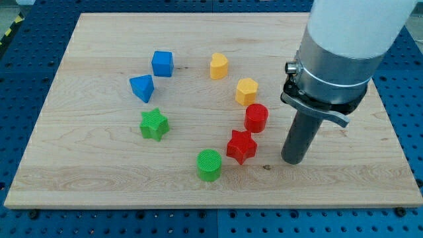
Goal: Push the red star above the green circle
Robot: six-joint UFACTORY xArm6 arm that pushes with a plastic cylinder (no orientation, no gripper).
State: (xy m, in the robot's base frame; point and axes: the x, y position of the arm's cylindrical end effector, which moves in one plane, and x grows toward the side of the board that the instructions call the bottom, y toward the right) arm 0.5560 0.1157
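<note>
The red star (241,146) lies on the wooden board (92,178), just right of and slightly above the green circle (210,164); the two nearly touch. My tip (292,160) rests on the board to the right of the red star, with a gap of about one block width between them. The rod hangs from a large grey and white arm at the view's upper right.
A red cylinder (256,118) stands just above the red star. A yellow hexagon (246,90) and a yellow block (219,66) lie higher up. A green star (154,124), a blue triangle block (142,87) and a blue cube (162,63) are at the left.
</note>
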